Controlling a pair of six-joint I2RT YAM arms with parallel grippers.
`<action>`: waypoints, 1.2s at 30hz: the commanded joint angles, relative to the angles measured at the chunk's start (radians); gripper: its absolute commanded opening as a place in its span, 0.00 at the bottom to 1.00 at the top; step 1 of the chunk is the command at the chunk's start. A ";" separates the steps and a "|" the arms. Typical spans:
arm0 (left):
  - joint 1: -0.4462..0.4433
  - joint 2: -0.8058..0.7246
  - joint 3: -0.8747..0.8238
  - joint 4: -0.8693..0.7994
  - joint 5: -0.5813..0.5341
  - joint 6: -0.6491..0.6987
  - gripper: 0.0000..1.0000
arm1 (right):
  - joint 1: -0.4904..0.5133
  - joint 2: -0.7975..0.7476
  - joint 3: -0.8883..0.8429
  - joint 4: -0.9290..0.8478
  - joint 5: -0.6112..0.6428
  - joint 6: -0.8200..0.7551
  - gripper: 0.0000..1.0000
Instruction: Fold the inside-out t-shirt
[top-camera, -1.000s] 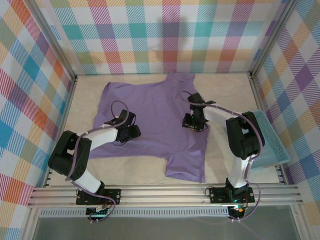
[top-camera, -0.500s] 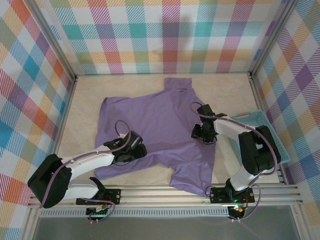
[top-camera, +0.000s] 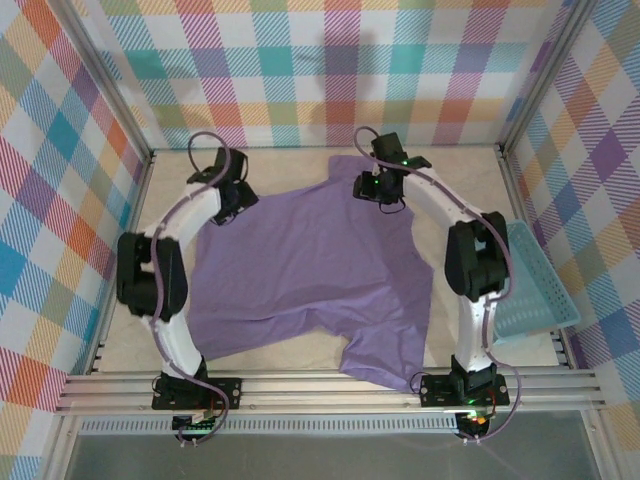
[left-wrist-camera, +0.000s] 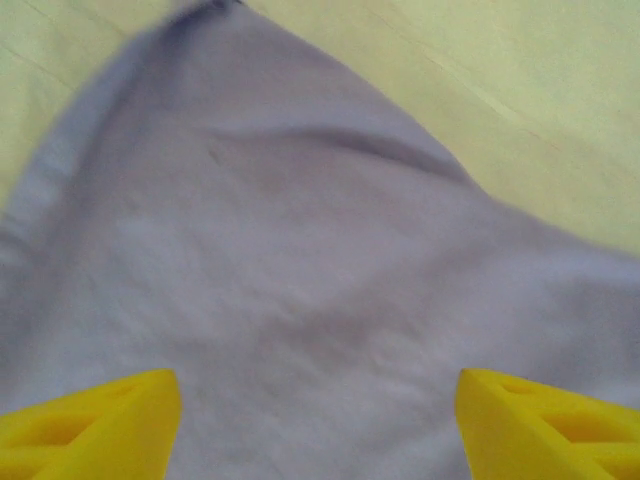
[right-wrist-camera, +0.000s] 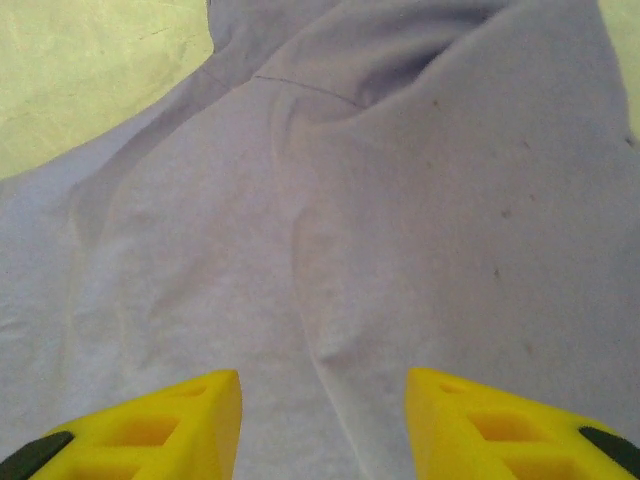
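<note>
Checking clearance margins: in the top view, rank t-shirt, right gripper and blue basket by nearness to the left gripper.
1. t-shirt, directly under the left gripper, far-left corner.
2. right gripper, across to the right, far side.
3. basket, near right.

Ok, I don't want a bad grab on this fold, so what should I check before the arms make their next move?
1. The left end effector open: ok, jaws wide apart.
2. The right end effector open: ok, jaws apart.
3. Both at the far edge of the t-shirt: ok, left near the far left corner, right near the far sleeve.
4. Fabric in between the jaws: cannot tell; both wrist views show cloth beyond them.
5. Cloth flat at the grasp spot: not ok, a crease runs ahead of the right end effector.
6. The basket apart from the t-shirt: ok.
</note>
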 joint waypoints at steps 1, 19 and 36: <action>0.063 0.123 0.170 -0.138 -0.064 0.076 0.72 | -0.006 0.095 0.138 -0.061 -0.050 -0.093 0.48; 0.171 0.579 0.652 -0.271 -0.016 0.145 0.55 | -0.040 0.420 0.462 -0.220 -0.044 -0.091 0.47; 0.186 0.153 0.129 -0.014 0.164 0.092 0.08 | -0.080 0.064 -0.223 -0.065 -0.079 0.051 0.29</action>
